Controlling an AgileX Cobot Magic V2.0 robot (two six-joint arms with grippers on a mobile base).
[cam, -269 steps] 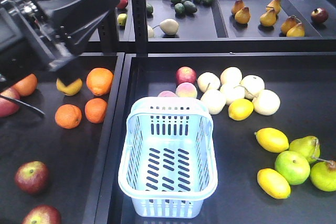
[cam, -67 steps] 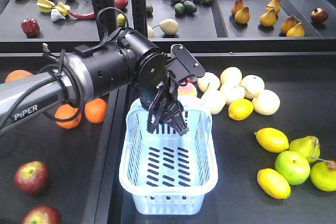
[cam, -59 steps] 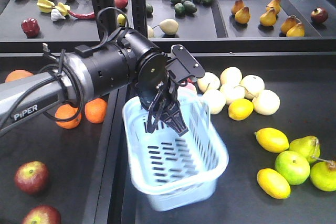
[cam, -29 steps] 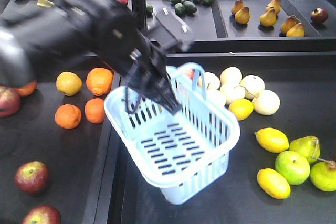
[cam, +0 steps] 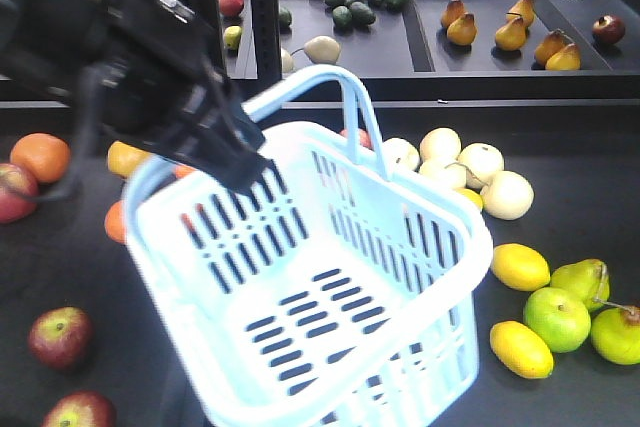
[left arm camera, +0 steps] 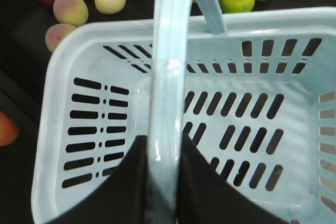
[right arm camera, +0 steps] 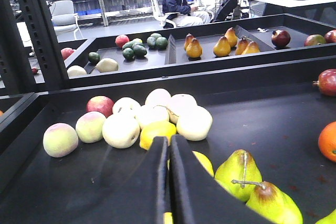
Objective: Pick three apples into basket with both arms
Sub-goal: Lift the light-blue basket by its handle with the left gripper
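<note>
Blue basket (cam: 455,247) hoisted, tilted, by its handle (left arm camera: 168,66).
The left gripper (left arm camera: 161,145) pinches the handle between its two dark fingers, and the basket hangs askew over the fruit trays. Red apples (cam: 60,337) lie on the left tray (cam: 120,287). The right gripper (right arm camera: 169,148) sits low, fingers pressed together on nothing.

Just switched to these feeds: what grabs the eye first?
The pale-blue basket, empty and tilted, fills the front view, hanging by its handle in the left gripper. Red apples lie on the dark tray at lower left; the right gripper sits shut, low beside green pears.
</note>
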